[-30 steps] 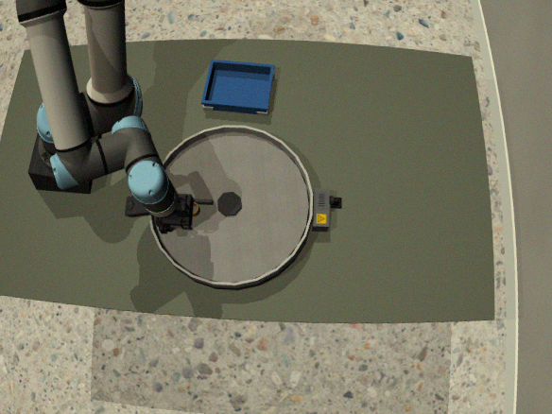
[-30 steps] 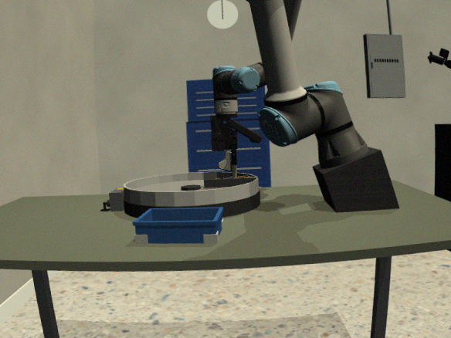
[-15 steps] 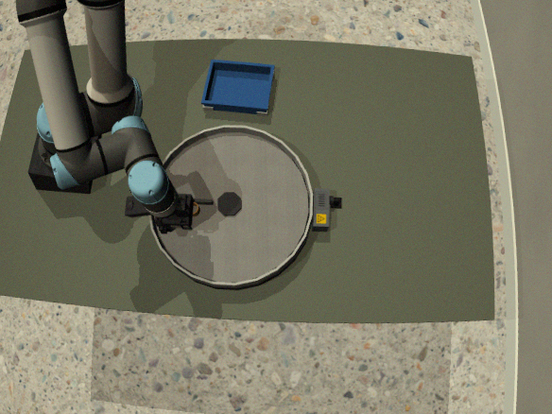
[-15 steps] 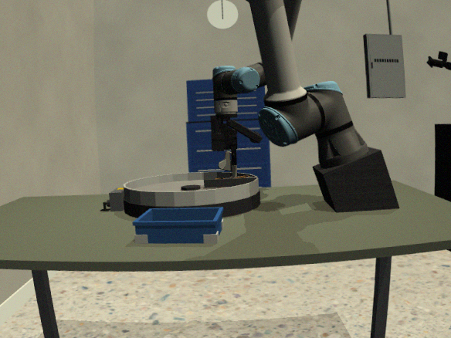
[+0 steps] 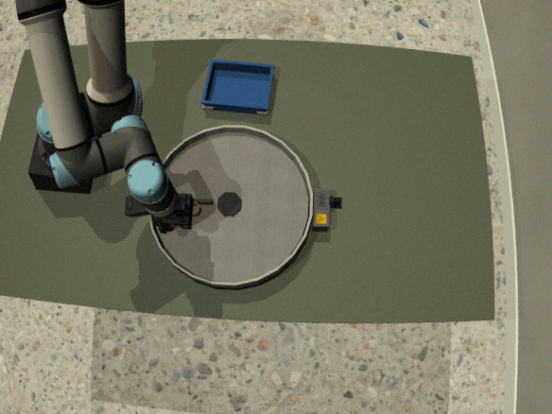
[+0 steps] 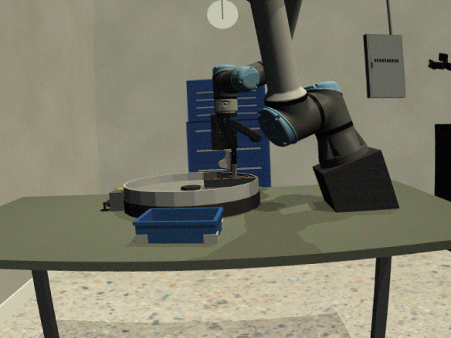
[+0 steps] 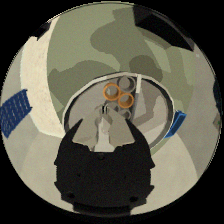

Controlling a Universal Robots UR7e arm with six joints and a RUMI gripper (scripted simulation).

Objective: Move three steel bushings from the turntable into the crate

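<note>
The round turntable [image 5: 233, 205] sits mid-table with a dark hub [image 5: 230, 203]. Its bushings lie clustered at its left edge under the arm. In the wrist view there are two orange bushings [image 7: 111, 91] [image 7: 125, 101] and grey steel bushings [image 7: 122, 82] around them. My gripper [image 7: 105, 106] is down inside the turntable rim, also seen in the side view [image 6: 233, 171]. It is shut, with the wall of a grey steel bushing [image 7: 105, 110] at its fingertips. The blue crate [image 5: 238, 86] stands empty beyond the turntable.
A grey motor box [image 5: 322, 215] with a yellow warning label is fixed to the turntable's right side. The arm's black base [image 5: 59, 170] stands at the table's left. The turntable has a raised rim [image 6: 193, 193].
</note>
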